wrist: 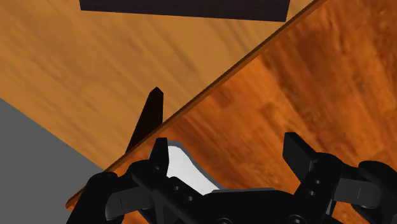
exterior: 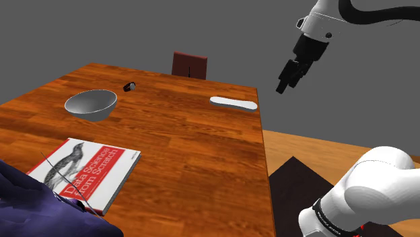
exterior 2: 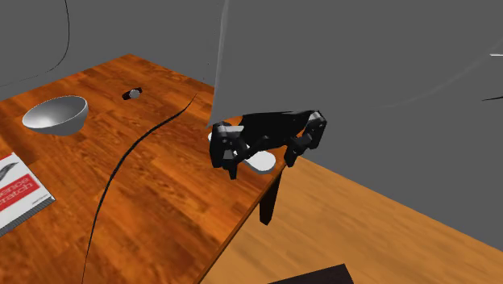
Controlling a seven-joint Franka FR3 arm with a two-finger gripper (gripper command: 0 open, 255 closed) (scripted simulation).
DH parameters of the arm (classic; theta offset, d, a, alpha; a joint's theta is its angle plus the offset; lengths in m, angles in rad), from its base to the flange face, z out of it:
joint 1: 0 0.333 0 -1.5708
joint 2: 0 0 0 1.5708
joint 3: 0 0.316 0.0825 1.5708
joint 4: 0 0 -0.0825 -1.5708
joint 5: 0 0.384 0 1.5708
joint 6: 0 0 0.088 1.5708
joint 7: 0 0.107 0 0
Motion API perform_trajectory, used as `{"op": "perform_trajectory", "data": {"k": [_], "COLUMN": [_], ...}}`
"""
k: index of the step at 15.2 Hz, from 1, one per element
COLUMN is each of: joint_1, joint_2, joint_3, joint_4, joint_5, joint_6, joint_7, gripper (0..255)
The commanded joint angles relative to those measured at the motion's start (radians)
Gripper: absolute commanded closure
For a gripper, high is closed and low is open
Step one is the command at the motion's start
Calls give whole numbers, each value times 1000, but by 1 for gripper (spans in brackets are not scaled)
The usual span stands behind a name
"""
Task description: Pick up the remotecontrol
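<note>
The remote control point(exterior: 233, 103) is a flat white elongated piece lying on the wooden table point(exterior: 188, 141), close to the far corner at the shoulder view's right. My black gripper point(exterior: 286, 86) hangs in the air above and just beyond that table edge, fingers pointing down and apart, holding nothing. In the second exterior view the gripper point(exterior 2: 259, 161) hovers over the remote point(exterior 2: 264, 165), whose white end shows between the fingers. In the wrist view the remote point(wrist: 184, 172) lies near one fingertip point(wrist: 159, 156), at the table's edge; the gripper point(wrist: 228, 154) is open.
A grey bowl point(exterior: 91, 104) and a small dark object point(exterior: 129, 86) stand further left on the table. A book point(exterior: 84, 172) and a purple cloth point(exterior: 40, 212) lie at the near side. A chair back point(exterior: 189, 64) rises behind; a dark mat point(exterior: 303, 188) covers the floor.
</note>
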Motion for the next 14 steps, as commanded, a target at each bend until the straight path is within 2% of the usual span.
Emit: {"op": "perform_trajectory", "data": {"k": [1, 7, 14], "joint_1": [0, 54, 108], "joint_2": [0, 230, 511], "joint_3": [0, -47, -75], "joint_4": [0, 57, 178], "joint_5": [0, -48, -80], "joint_6": [0, 134, 254], "joint_7": [0, -197, -410], "gripper": [0, 0, 0]}}
